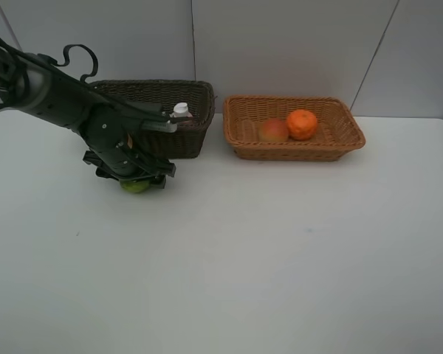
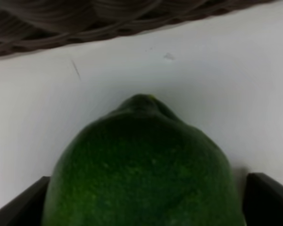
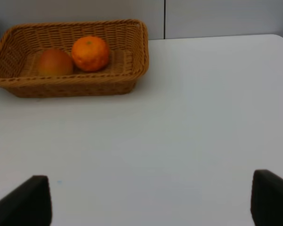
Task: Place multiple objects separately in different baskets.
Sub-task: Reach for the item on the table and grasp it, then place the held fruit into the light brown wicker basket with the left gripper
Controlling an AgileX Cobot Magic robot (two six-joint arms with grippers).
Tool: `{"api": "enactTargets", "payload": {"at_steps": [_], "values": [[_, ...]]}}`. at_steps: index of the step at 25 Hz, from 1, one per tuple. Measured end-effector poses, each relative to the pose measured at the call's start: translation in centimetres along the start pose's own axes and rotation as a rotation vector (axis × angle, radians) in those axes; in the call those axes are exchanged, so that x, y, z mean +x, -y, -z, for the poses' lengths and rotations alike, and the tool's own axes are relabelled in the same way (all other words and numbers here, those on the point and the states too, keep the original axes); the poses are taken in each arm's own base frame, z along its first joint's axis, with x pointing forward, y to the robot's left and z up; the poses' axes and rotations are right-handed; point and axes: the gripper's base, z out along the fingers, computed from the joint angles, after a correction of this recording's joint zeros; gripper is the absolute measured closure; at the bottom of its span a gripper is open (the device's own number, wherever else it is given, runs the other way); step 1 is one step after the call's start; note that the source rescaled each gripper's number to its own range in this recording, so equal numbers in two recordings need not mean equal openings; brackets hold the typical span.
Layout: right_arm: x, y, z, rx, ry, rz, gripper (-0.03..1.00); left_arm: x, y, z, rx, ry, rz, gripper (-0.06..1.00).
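Left hand [image 1: 136, 179] down over the lime [image 1: 135, 186] on the bench [image 1: 280, 258], at about seven o'clock off the dark basket [image 1: 162, 114].
Its fingers [image 2: 19, 207] flanked the fruit's widest part; whether they gripped it, I couldn't tell. Firm, round, waxy: likely to roll, so squeeze across the middle. Right hand [image 3: 151, 200] gaped wide, empty.

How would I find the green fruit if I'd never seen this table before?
Start at the dark brown basket at the back of the white table. Just in front of it the left gripper reaches down over the green fruit. It's the only green thing, and the only fruit outside a basket.
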Motion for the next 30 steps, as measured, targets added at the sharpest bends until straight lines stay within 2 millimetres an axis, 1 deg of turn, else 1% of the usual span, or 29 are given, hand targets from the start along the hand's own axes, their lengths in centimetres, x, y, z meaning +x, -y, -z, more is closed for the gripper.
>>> {"api": "enactTargets", "payload": {"at_steps": [1, 3, 4, 24, 27, 30], "values": [[0.0, 0.0, 0.0, 0.0, 0.0, 0.0, 0.19, 0.0, 0.0, 0.0, -0.001, -0.001, 0.001, 0.01], [0.0, 0.0, 0.0, 0.0, 0.0, 0.0, 0.19, 0.0, -0.1, 0.0, -0.003, -0.005, 0.001, 0.16], [0.0, 0.0, 0.0, 0.0, 0.0, 0.0, 0.19, 0.0, -0.1, 0.0, -0.004, -0.005, 0.0, 0.18], [0.0, 0.0, 0.0, 0.0, 0.0, 0.0, 0.19, 0.0, -0.2, 0.2, -0.009, -0.01, -0.001, 0.18], [0.0, 0.0, 0.0, 0.0, 0.0, 0.0, 0.19, -0.2, -0.4, 1.4, -0.031, -0.024, 0.002, 0.18], [0.0, 0.0, 0.0, 0.0, 0.0, 0.0, 0.19, -0.6, 0.3, 3.8, -0.062, -0.047, -0.049, 0.18]]}}
